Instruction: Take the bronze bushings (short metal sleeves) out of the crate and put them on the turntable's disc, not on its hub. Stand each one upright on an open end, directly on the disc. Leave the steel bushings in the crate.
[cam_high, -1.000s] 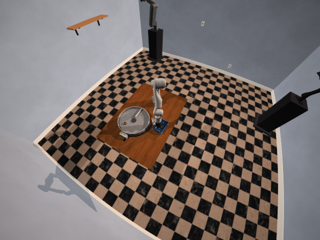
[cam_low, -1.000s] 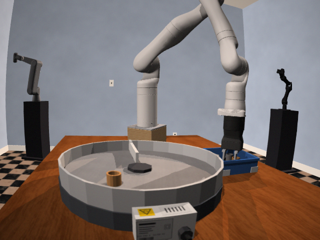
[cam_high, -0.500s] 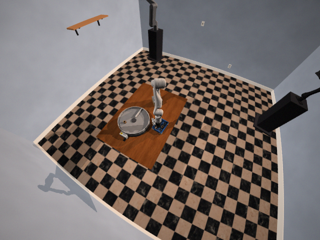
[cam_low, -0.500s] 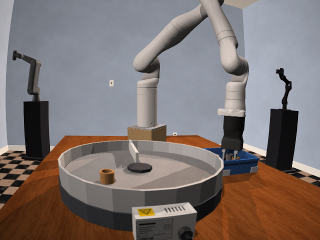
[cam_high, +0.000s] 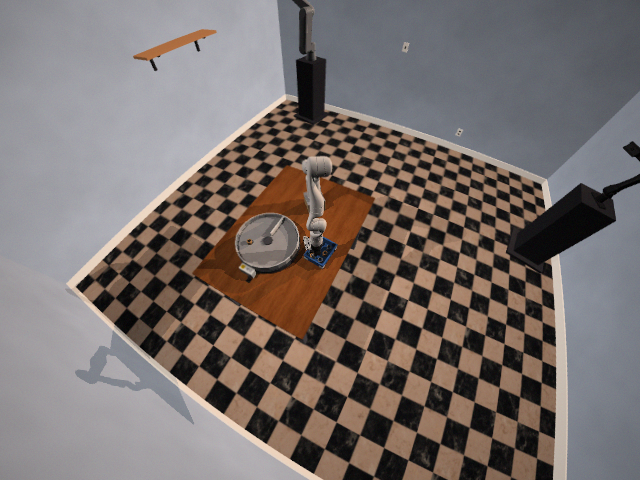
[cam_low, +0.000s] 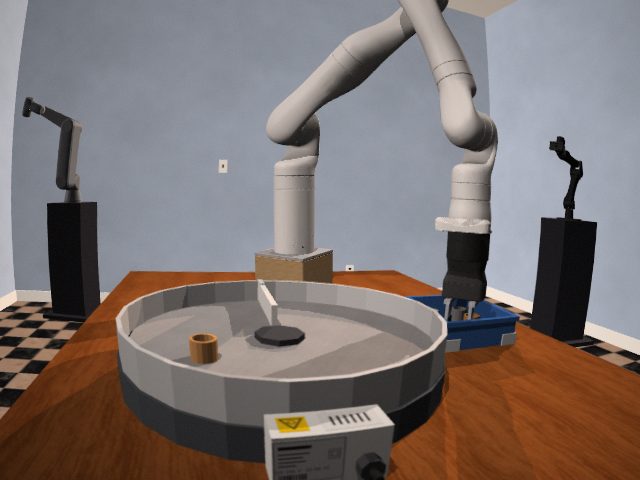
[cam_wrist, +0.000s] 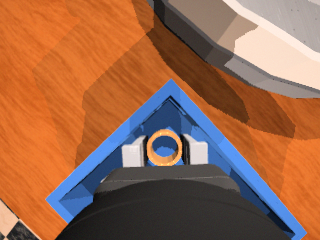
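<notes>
Down inside the blue crate (cam_wrist: 100, 160), at its corner nearest the turntable, my gripper (cam_wrist: 164, 145) had clamped on a bronze bushing (cam_wrist: 164, 147). Wrist cam showed the bushing's open end facing up at me, w/ one pale finger pad (cam_wrist: 132, 154) on its left and the other on its right, both touching the ring. So: clenched on the sleeve, not empty.

From the exterior cam, the gripper (cam_low: 461, 311) hung straight down into the crate (cam_low: 483, 328), black wrist body just above the rim, and a sliver of bronze (cam_low: 471, 315) showed beside the fingers. Crate sat on the wooden table (cam_low: 516, 413), just beside the turntable's right side, apart from it. Couldn't tell from that angle whether the bushing was off the crate floor.

A second bronze bushing (cam_low: 203, 347) stood upright on an open end on the grey disc (cam_low: 336, 346), left of the dark hub (cam_low: 279, 335) and not touching it. A low divider wall (cam_low: 267, 302) ran from the rim toward the hub. Turntable rim (cam_low: 289, 395) ringed the disc; control box (cam_low: 328, 439) w/ yellow warning label and a knob sat at the front edge.

Top cam: arm (cam_high: 314, 201) reached from its base down to the crate (cam_high: 326, 261), right of the turntable (cam_high: 242, 260). Several dark round openings showed in the crate, too small to sort steel from bronze. Bushing on the disc (cam_high: 249, 241) appeared near the rim's left side.
</notes>
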